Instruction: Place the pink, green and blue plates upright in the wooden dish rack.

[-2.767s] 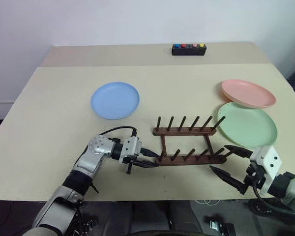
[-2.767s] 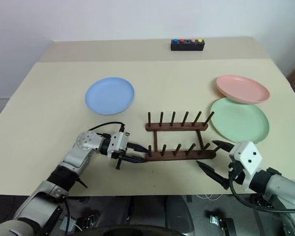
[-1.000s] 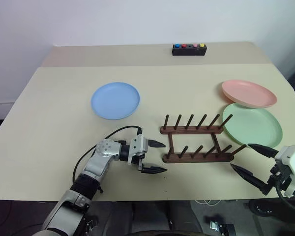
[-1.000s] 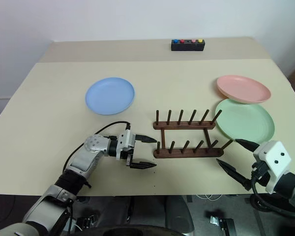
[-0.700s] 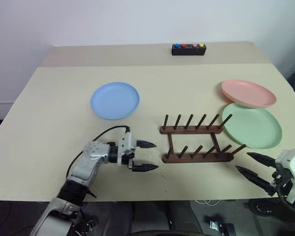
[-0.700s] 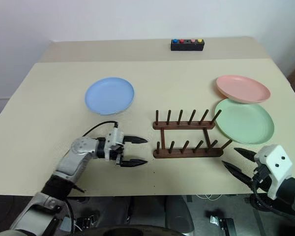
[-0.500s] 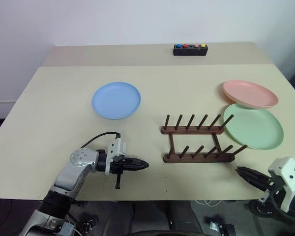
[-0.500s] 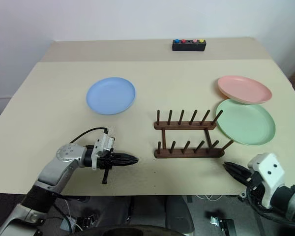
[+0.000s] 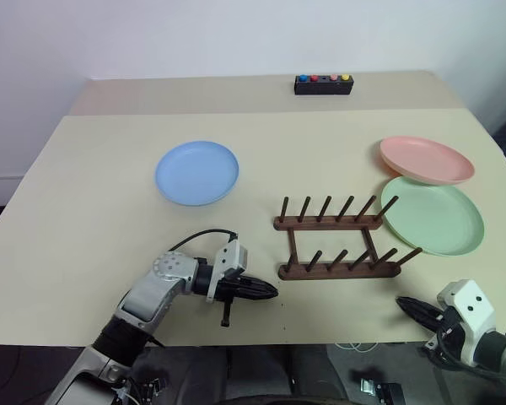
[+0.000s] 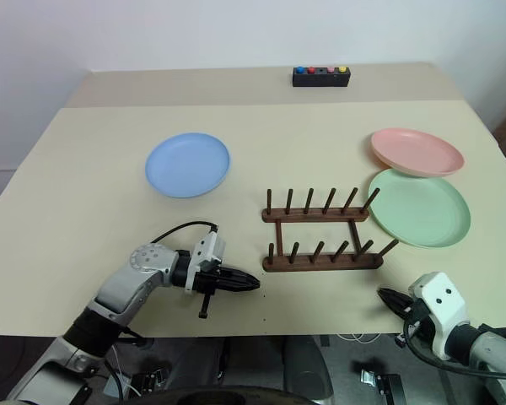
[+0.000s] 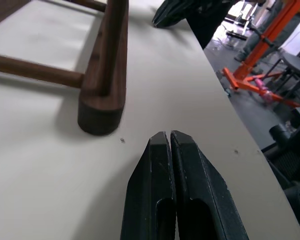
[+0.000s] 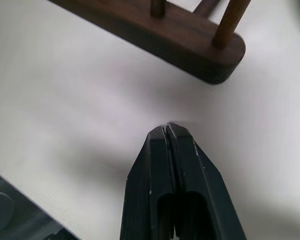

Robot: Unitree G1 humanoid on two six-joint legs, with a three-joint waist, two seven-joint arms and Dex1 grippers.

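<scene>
Jaws of both grippers are pressed together and hold nothing. Next comes the worktop [image 9: 93, 186], beige and wide, carrying everything. On it the rack [image 9: 341, 240] stands near the front edge, right of centre, its pegs bare (two rows, leaning slightly). The green plate [image 9: 432, 214] lies flat just right of the rack, and the pink plate [image 9: 427, 159] sits just behind it, tilted, its front rim overlapping the green one's back edge. The blue plate [image 9: 197, 172] lies flat well apart to the left, further back. A black button box [image 9: 324, 83] rests at the far edge. The left gripper [image 9: 266, 291] lies low over the worktop, tips near the rack's front-left end; the right gripper [image 10: 386, 297] sits at the front edge, below the rack's right end.
</scene>
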